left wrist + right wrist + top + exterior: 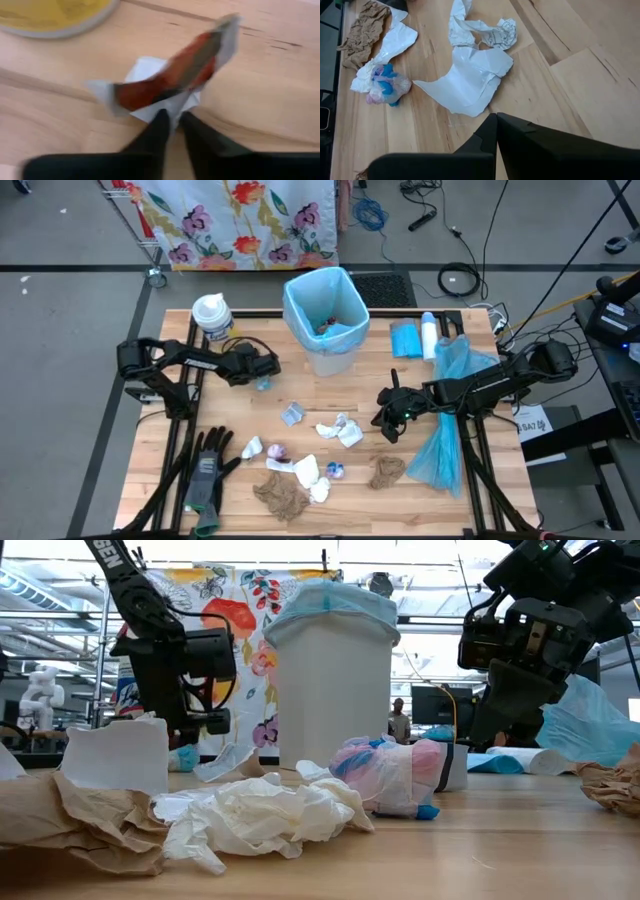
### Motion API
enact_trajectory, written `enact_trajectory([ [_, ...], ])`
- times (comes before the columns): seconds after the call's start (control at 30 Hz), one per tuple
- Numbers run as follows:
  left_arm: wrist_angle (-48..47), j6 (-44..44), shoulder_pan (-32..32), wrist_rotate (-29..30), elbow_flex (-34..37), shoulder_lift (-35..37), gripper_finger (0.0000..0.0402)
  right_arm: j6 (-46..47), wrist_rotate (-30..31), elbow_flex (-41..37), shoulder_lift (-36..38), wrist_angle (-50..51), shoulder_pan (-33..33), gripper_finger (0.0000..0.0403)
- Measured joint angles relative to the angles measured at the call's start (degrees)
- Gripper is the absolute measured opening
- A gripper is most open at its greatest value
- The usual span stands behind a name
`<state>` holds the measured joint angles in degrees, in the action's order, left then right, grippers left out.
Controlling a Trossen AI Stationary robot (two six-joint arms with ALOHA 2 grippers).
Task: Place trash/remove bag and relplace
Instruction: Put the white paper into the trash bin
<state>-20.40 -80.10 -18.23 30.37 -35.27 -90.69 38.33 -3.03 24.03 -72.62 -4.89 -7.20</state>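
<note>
Item: left gripper, left of the bin, low over the table. Fingers nearly together, pinching a small red-and-white wrapper by its near edge; the scrap stands tilted up off the wood, which suggests a lift is under way for carrying to the bin.

Item: right gripper, right of centre, just above the table. Fingers pressed together, holding nothing; it points toward a white torn sheet and a crumpled printed paper, likely waiting its turn.

Item: waste bin, white, lined with a light-blue bag, at the table's far middle; a few scraps already lie inside. Placed between both arms so that either can reach it.

Item: remaining trash, scattered over the near half of the table: brown paper towel, a second brown wad, white tissue wads, a bluish-purple wrapper bundle.

Item: spare blue bag, draped under the right arm at the table's right edge, presumably kept for the replacement step.

Item: black-and-grey gloves, near left; not trash.
</note>
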Motion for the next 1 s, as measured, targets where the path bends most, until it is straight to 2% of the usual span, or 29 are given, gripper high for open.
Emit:
enact_trajectory([
  [0.07, 0.9, 1.5, 0.4, -1.6, 0.0, 0.8, 0.0013, 0.0, 0.0, 0.0, 0.0, 0.0, 0.0, 0.0000],
  [0.3, 1.8, 7.2, 4.0, -8.5, -1.5, 4.4, 0.0003, 0.0, 0.3, 0.0, 0.0, 0.0, 0.0, 0.0000],
  [0.43, 0.7, 10.3, 7.2, -7.9, -4.3, 6.7, 0.0002, 0.0, 0.4, 0.0, 0.0, 0.0, 0.0, 0.0000],
  [0.8, -18.6, 13.8, 13.6, -4.9, -15.2, 15.9, 0.0001, 0.4, 0.4, 0.0, 0.0, 0.0, 0.0, 0.0000],
  [1.0, -29.9, 18.0, 15.0, -7.0, -25.1, 20.5, 0.0000, 0.1, 1.9, 0.0, 0.0, -0.5, 0.0, 0.0000],
])
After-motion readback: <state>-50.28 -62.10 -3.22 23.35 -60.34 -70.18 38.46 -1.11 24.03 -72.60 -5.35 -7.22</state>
